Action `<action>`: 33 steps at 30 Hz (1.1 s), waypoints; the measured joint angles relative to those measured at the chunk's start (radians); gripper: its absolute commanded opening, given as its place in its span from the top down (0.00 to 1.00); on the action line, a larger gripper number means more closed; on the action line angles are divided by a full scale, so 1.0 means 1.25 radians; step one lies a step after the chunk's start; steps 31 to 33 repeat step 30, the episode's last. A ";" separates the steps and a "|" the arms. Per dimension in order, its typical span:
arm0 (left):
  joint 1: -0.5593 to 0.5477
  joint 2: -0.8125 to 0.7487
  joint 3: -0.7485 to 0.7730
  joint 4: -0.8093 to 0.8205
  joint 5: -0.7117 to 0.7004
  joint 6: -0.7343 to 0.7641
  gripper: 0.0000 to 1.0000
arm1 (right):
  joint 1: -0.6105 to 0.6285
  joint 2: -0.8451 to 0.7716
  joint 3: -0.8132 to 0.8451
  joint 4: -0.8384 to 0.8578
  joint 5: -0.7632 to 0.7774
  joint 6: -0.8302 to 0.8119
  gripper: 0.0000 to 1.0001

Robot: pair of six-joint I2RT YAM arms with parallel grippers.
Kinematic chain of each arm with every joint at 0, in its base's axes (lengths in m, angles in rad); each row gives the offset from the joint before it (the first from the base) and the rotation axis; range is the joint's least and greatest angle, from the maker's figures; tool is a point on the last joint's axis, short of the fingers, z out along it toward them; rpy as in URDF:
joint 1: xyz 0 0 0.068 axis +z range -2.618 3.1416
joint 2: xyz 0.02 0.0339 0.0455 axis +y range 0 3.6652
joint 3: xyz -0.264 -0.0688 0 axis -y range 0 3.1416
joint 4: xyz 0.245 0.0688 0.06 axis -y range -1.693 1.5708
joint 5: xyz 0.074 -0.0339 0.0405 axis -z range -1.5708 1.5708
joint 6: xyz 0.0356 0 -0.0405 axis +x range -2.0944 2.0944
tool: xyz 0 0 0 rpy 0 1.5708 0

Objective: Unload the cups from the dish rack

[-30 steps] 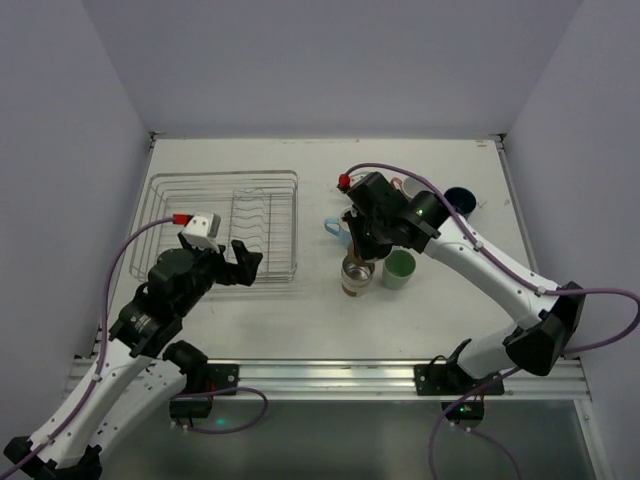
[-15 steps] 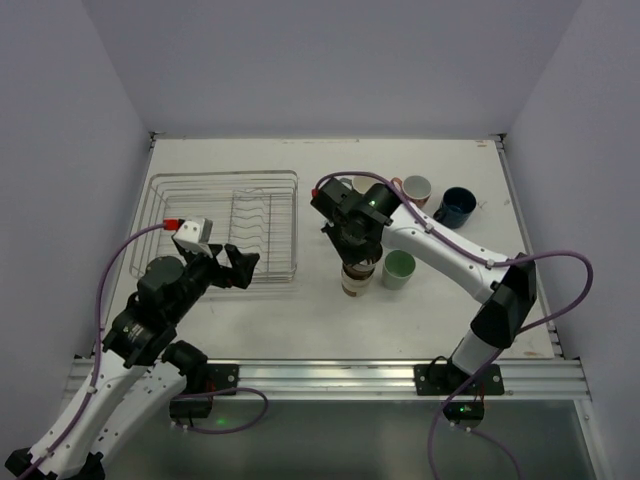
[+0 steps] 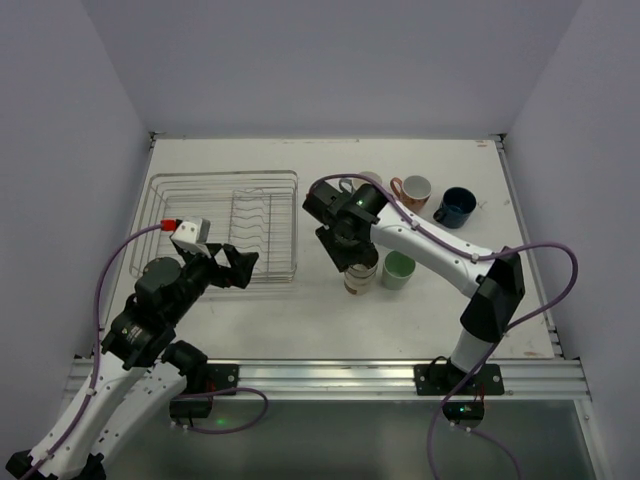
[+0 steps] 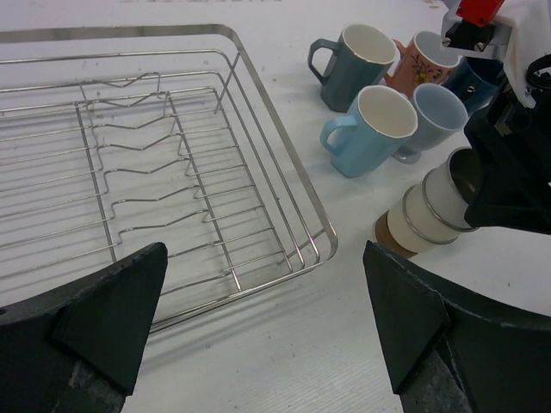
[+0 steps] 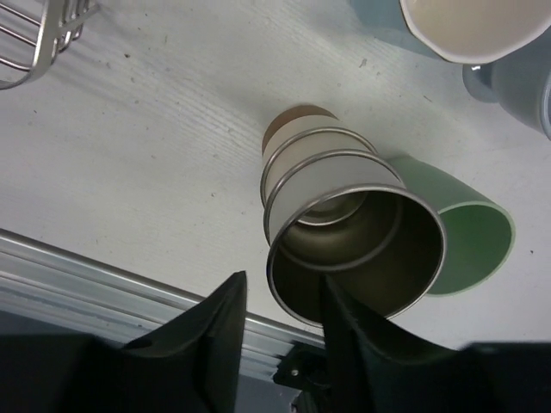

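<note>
The dish rack [image 3: 200, 200] sits on the left half of the table [image 3: 250, 325], its long side close to the far-left corner and its right rim ending near the table's middle. A strip of bare tabletop runs between that right rim and the cups.

The right gripper [image 5: 282, 288] hangs over a stack of beige tumblers [image 5: 331, 194] standing near the middle of the table. Its jaws are part way apart with the near wall of the top tumbler's rim between them, and a gap shows beside the left finger, so nothing is clamped. The pale green tumbler [image 3: 398, 268] stands just beside the stack, toward the right edge.

Farther back, the light blue mug [image 4: 370, 133], a second pale blue cup [image 4: 435, 116], the grey-teal mug [image 4: 349, 60], the salmon pink mug [image 3: 415, 188] and the navy mug [image 3: 458, 207] crowd together.

The left gripper [image 4: 264, 249] hovers over the rack's near-right corner, jaws spread wide and holding nothing. Bare table lies along the near edge.
</note>
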 measured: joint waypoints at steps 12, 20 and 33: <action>0.000 0.002 0.000 0.002 0.003 0.000 0.00 | 0.009 -0.270 -0.098 0.194 0.000 -0.001 0.22; 0.000 0.020 0.070 -0.001 0.032 0.001 0.00 | 0.011 -0.993 -0.569 0.657 0.080 -0.006 0.01; 0.000 -0.006 0.221 0.014 -0.029 0.021 0.00 | 0.008 -1.254 -0.811 0.849 0.249 0.001 0.01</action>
